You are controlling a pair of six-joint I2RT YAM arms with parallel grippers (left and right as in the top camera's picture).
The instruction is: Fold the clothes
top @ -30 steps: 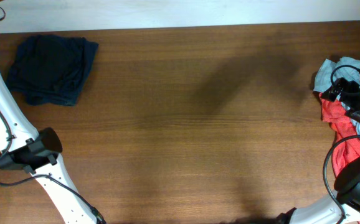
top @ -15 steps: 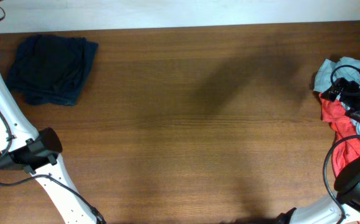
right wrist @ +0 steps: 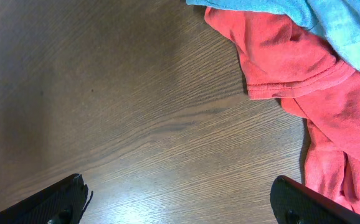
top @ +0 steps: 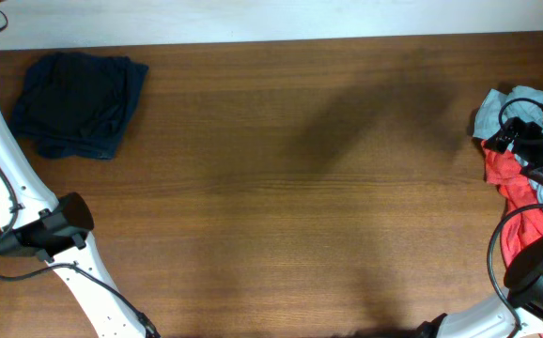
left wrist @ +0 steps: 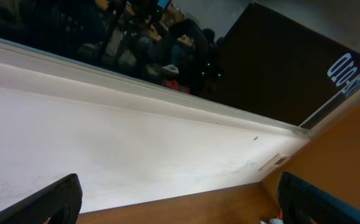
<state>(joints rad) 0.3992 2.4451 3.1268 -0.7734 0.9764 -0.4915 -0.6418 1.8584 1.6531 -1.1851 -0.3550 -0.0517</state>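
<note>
Looks like 1 done: the dark blue cloth (top: 76,103) sits folded at the table's (top: 281,188) far left corner, but the red shirt (right wrist: 329,93) & light blue cloth (right wrist: 329,18) are a messy pile at the right edge, w/ the right gripper (right wrist: 186,202) wide apart just above them & the left gripper (left wrist: 180,199) apart too, pointing off at the wall.

Top-down overhead; right wrist near table (right wrist: 105,93)

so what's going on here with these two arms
Nothing is held yet. A dark blue garment lies folded at the far left of the table, and a red garment and light blue cloth sit heaped at the right edge. The right gripper hovers open beside the red garment; the left gripper is open, facing a wall.
</note>
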